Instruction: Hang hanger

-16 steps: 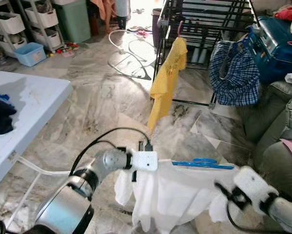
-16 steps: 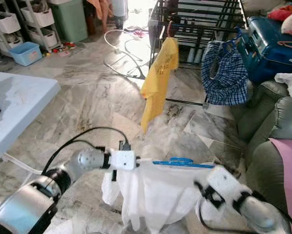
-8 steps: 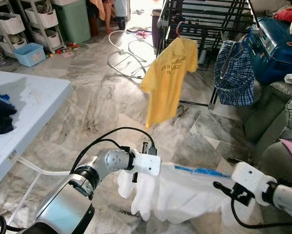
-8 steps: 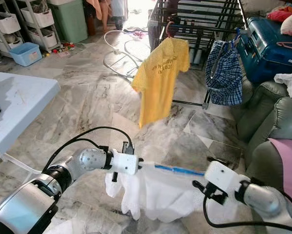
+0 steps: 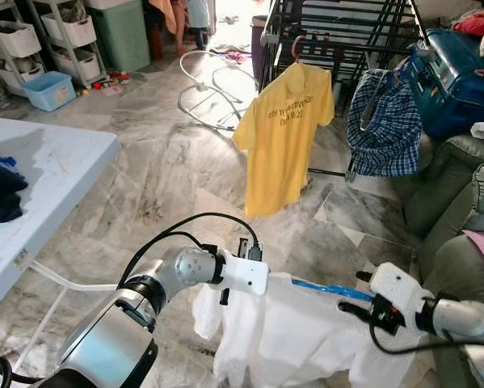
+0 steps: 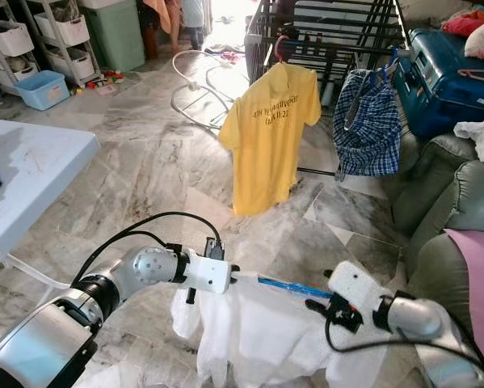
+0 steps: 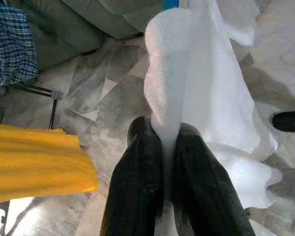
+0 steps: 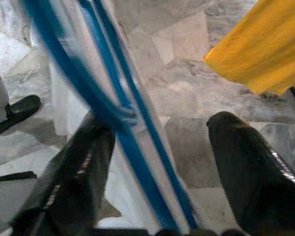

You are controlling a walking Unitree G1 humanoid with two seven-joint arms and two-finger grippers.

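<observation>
pinching the soft white garment (image 5: 290, 339), the left hand (image 7: 163, 162) stays shut; right hand (image 8: 157, 162) gapes around the stiff blue hanger (image 5: 330, 289), not gripping it.

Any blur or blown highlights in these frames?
Right wrist view: blue hanger streaked with motion blur between the open right pincer fingers. Left wrist view: sharp, white garment slightly overexposed. Left eye view: doorway floor blown out by daylight.

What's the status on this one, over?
Left pincer shut on white garment. Right pincer open around blue hanger, inside the garment. Rack ahead, yellow shirt and checked cloth already hung.
</observation>
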